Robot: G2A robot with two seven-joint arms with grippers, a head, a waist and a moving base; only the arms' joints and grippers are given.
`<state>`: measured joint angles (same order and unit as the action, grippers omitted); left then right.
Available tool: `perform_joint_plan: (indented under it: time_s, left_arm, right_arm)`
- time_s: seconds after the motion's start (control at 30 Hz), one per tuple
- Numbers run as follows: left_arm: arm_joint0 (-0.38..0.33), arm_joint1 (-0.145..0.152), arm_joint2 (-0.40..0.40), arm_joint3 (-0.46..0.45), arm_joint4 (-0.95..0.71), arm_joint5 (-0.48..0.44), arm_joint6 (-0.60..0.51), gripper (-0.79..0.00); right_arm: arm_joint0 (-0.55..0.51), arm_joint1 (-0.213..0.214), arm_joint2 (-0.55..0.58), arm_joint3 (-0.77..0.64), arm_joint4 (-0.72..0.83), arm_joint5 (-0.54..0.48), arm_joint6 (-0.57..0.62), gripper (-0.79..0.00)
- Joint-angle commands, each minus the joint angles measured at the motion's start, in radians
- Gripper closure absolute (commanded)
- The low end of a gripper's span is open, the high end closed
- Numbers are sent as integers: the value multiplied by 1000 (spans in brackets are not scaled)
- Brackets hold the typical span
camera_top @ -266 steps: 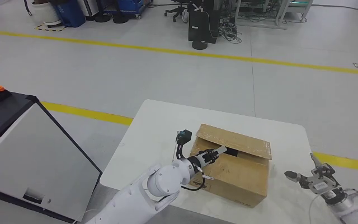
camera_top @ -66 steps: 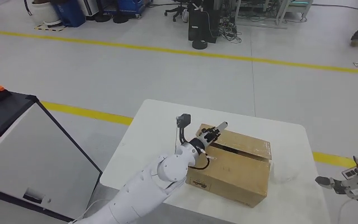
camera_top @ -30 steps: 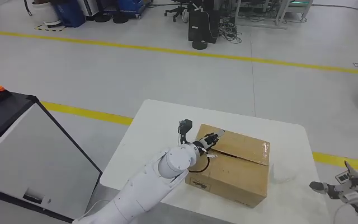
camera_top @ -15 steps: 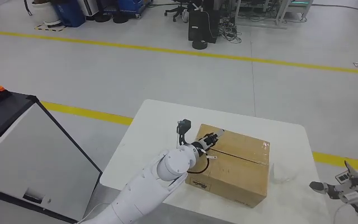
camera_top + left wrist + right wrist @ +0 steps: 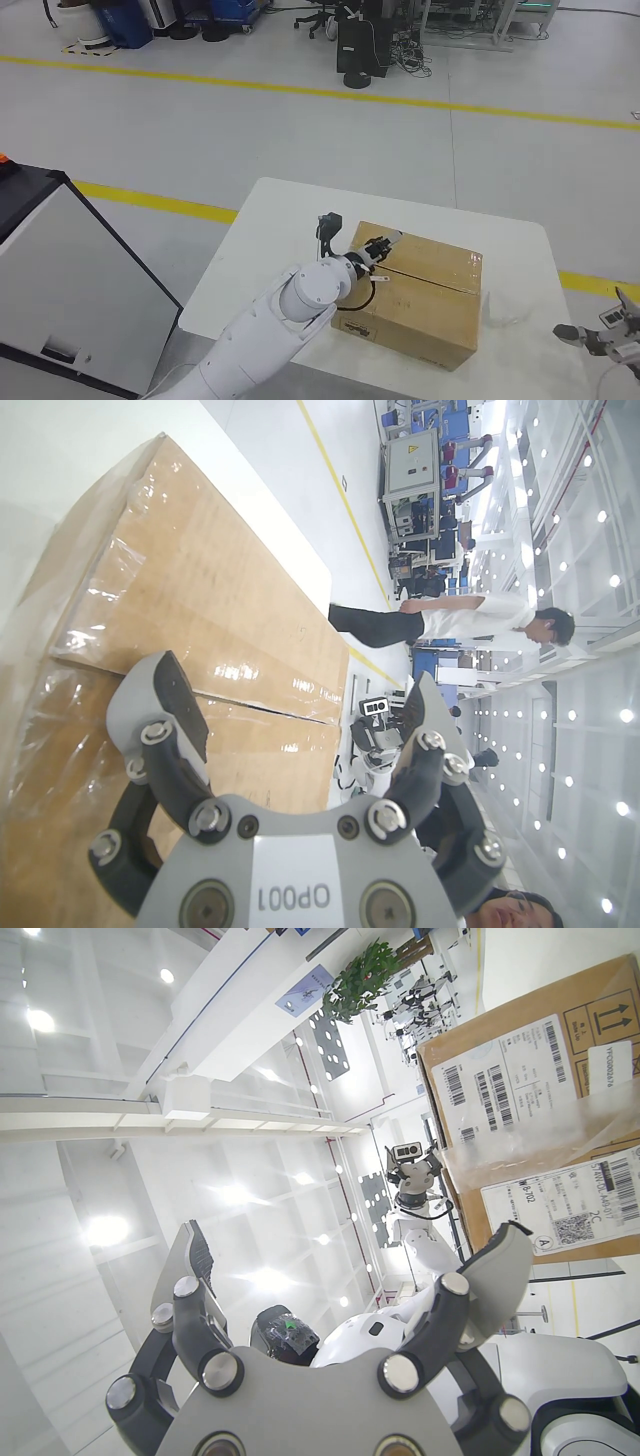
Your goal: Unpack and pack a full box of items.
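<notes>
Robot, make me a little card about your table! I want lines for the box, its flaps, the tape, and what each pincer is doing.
table: white, with one box on it
box: brown cardboard, printed labels on one side
flaps: shut, with a seam across the top
tape: clear and shiny, on the box top
left pincer: open, empty, over the box top near the seam
right pincer: open, empty, by the table's edge, apart from the box
</notes>
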<state>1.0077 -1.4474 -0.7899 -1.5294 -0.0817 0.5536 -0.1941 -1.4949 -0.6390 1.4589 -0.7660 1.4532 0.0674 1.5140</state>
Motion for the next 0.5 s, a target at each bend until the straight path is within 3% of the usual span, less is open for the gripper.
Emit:
perform_joint_plan:
  time_s: [0.0,0.47]
  left_arm:
    - [0,0,0,0,1,0,0,-785]
    - [0,0,0,0,1,0,0,-785]
  right_arm:
    - [-9,-9,-11,-27,7,40,-61,-785]
    - [-77,-42,-32,-179,-28,152,-291,-785]
